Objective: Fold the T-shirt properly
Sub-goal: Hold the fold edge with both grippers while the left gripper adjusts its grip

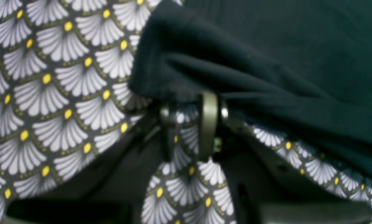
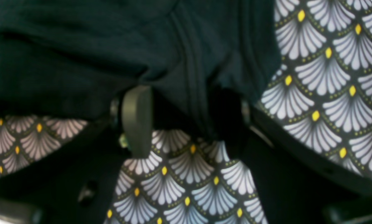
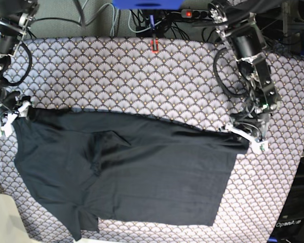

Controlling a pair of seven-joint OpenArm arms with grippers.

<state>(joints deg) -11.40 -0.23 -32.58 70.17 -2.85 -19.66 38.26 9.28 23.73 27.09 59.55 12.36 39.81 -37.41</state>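
Both arms low and outstretched, left hand narrowly parted, right hand wide.

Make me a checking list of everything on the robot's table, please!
Surface: grey scallop-patterned cloth covers the table.
Job's things: black T-shirt spread across the cloth, one sleeve folded onto the body, far edge resting on the cloth at both corners.
Clutter: nothing seen on the cloth besides the shirt.
Hands: left hand is at the T-shirt's far corner, nothing held between its fingers; right hand is open around the other far corner, bunched fabric between wide-set fingers.
Cables: black cable loops along both arms; more wires behind the table.
Surroundings: a blue box and a power strip behind the table.
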